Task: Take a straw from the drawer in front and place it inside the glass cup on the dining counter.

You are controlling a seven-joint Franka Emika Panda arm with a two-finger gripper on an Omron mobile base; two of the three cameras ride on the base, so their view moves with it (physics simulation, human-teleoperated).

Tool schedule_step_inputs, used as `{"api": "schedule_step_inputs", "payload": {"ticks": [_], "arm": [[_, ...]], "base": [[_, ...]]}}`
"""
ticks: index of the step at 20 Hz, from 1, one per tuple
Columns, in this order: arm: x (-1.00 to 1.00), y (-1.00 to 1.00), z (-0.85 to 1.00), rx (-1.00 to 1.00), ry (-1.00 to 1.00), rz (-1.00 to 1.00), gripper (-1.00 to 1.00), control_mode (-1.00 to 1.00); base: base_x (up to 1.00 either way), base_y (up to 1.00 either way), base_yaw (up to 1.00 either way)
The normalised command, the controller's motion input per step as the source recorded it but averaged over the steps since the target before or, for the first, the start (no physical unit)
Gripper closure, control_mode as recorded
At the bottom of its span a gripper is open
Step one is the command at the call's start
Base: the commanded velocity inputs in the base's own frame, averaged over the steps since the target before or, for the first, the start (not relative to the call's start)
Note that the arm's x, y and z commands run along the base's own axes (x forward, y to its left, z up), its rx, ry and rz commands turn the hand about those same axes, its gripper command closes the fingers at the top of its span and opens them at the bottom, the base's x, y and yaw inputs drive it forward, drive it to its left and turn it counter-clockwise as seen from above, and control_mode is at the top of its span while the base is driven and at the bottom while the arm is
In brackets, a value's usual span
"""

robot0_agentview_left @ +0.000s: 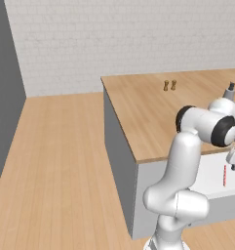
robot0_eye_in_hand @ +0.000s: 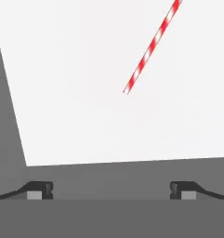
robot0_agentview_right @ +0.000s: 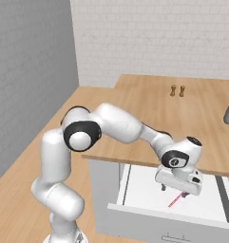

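Red-and-white striped straw (robot0_eye_in_hand: 153, 45), plain white drawer (robot0_eye_in_hand: 76, 93)

The arm (robot0_agentview_right: 111, 128) was glossy white, built of rounded tubular links with bulbous elbows. Joints carried black bands and dark end caps. The hand housing was a white block, and the gripper (robot0_agentview_right: 174, 190) bore two small dark fingertips (robot0_eye_in_hand: 39, 190).

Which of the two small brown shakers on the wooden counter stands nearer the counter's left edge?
In the left base view, the left shaker is nearer that edge of the dining counter; the right shaker stands close beside it, farther in.
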Motion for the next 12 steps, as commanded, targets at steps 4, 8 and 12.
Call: {"api": "schedule_step_inputs", "payload": {"ticks": [4,8,12], "arm": [[0.43,-0.01,-0.99,-0.01,0.03,0.16,-1.0,-1.0],[-0.23,-0.01,-0.77,0.0,0.02,0.09,-1.0,-1.0],[-0.86,0.0,-0.44,0.0,0.03,0.02,-1.0,-1.0]], "base": [[0.0,0.0,0.0],[0.0,0.0,0.0],[0.0,0.0,0.0]]}}
